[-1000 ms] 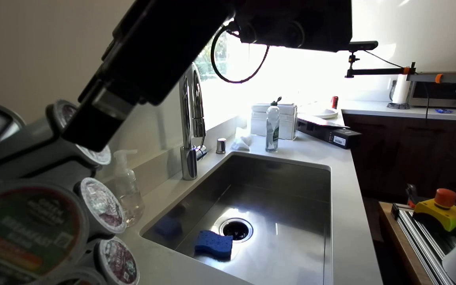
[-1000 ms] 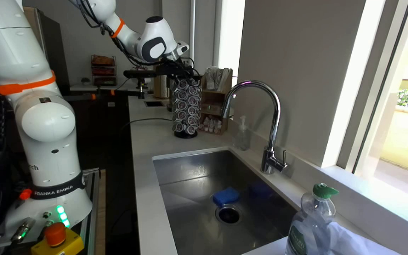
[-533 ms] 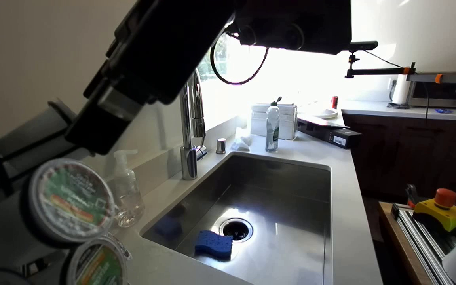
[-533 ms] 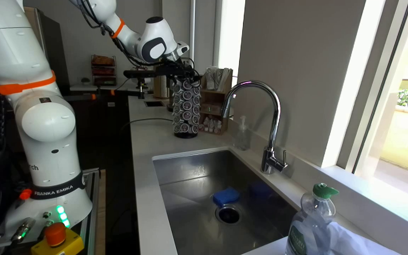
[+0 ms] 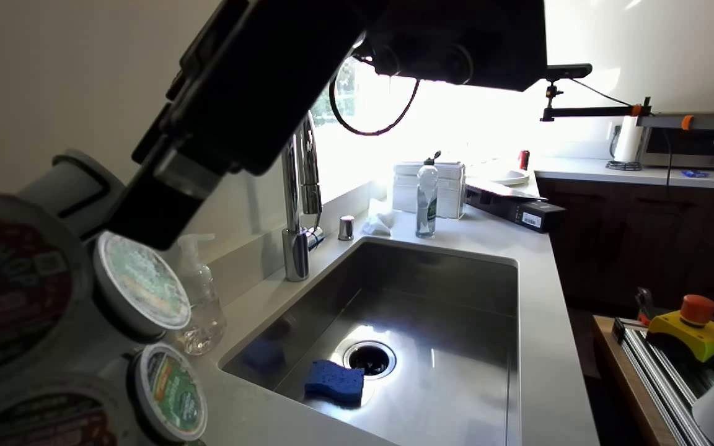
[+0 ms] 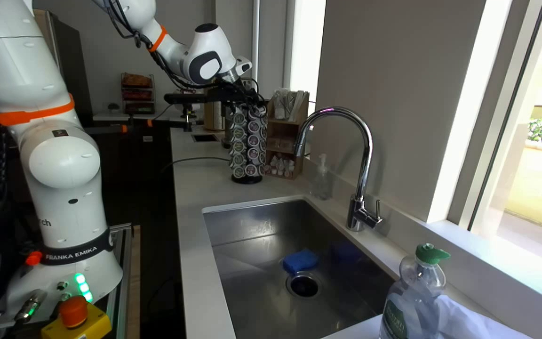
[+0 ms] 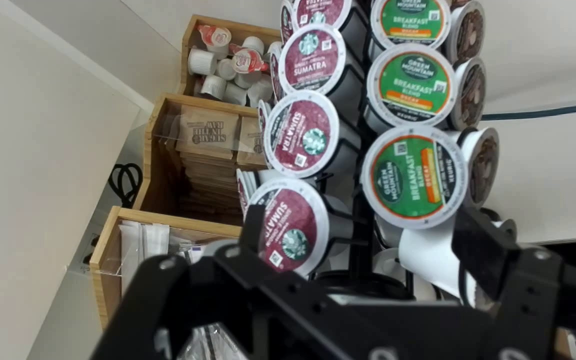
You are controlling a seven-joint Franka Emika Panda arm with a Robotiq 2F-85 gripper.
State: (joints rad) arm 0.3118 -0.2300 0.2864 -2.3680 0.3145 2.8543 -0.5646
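Observation:
My gripper (image 7: 368, 237) is open and empty in the wrist view, its black fingers spread over the top of a coffee pod carousel (image 7: 362, 220). A purple Sumatra pod (image 7: 293, 230) sits behind and beside the left fingertip. A green Breakfast Blend pod (image 7: 414, 177) lies between the fingers, nearer the right one. A white pod body (image 7: 428, 257) lies below it by the right fingertip. I cannot tell whether a finger touches a pod. In an exterior view the gripper (image 5: 152, 207) points down among large, close pods (image 5: 143, 282). The carousel (image 6: 247, 146) stands under the gripper (image 6: 247, 101) in an exterior view.
A wooden organizer (image 7: 168, 97) with sugar packets and creamers stands beside the carousel. A soap dispenser (image 6: 322, 179), a faucet (image 6: 365, 160) and a sink (image 6: 233, 221) with a blue sponge (image 6: 300, 260) are nearby. A dish soap bottle (image 6: 414, 296) stands beyond the sink.
The carousel has turned, so different pods face the exterior cameras. My gripper has stayed in about the same place. The sponge and sink items have not moved.

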